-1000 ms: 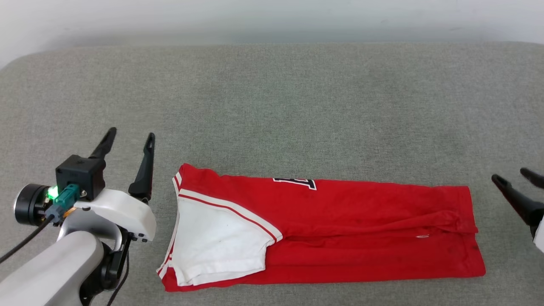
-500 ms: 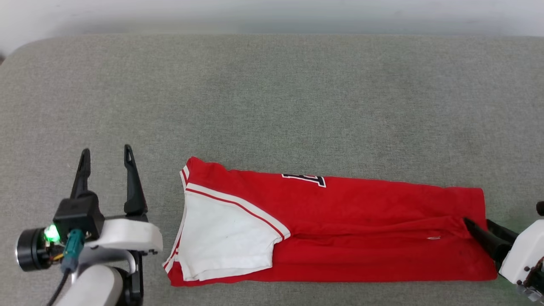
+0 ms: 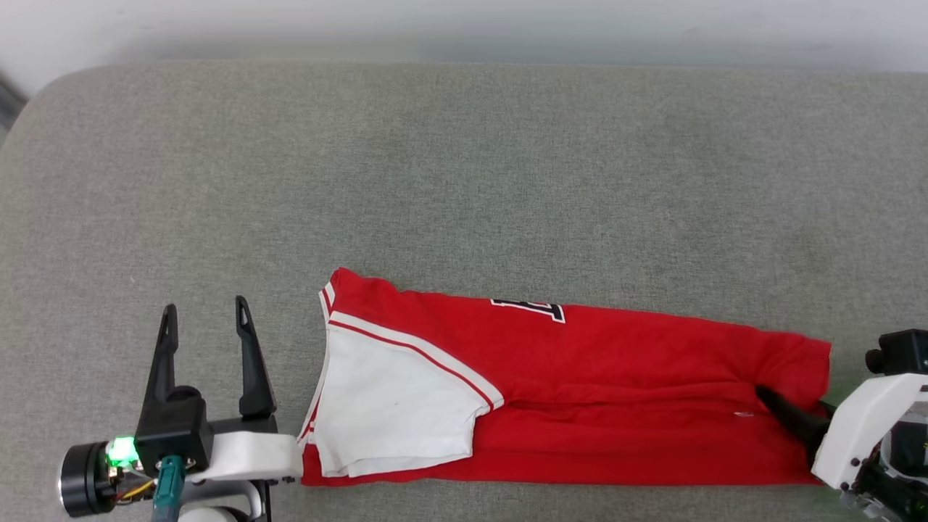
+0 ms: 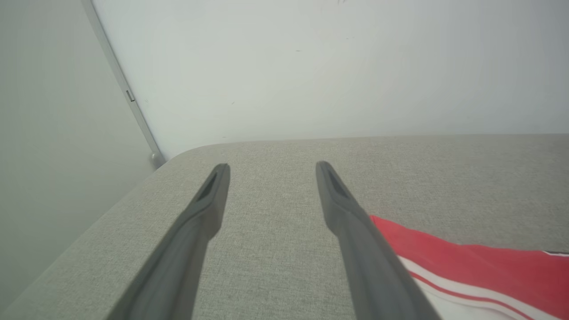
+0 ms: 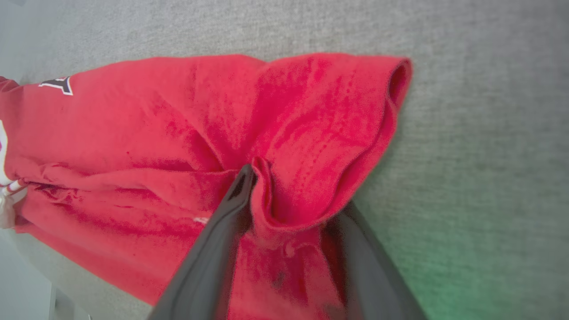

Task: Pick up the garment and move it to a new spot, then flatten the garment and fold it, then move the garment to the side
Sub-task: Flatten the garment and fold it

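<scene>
At the right end of the cloth, the right gripper point(image 5: 291, 195) has its two long dark fingers spread, astride a raised ridge of the hem. One finger point(image 5: 222, 240) lies on top of the fabric and the other is partly tucked beneath it. The cloth bunches up between them, and the fingers are not pressed together.

What it straddles is the red jersey T-shirt point(image 3: 616, 391), folded into a long narrow band that lies crosswise on the grey woven cushioned surface point(image 3: 464, 181), close to the near edge. Its right hem is rumpled where the fingers meet it. Along the far edge a scrap of black-and-white print point(image 3: 529, 309) peeks out. At the left end a white short sleeve with red-and-white trim point(image 3: 391, 406) lies folded over the red body.

Just beside that sleeve end, the left gripper point(image 3: 204, 304) hangs over bare grey fabric, fingers wide apart and holding nothing, pointing toward the pale wall point(image 4: 311, 66) behind the surface.
</scene>
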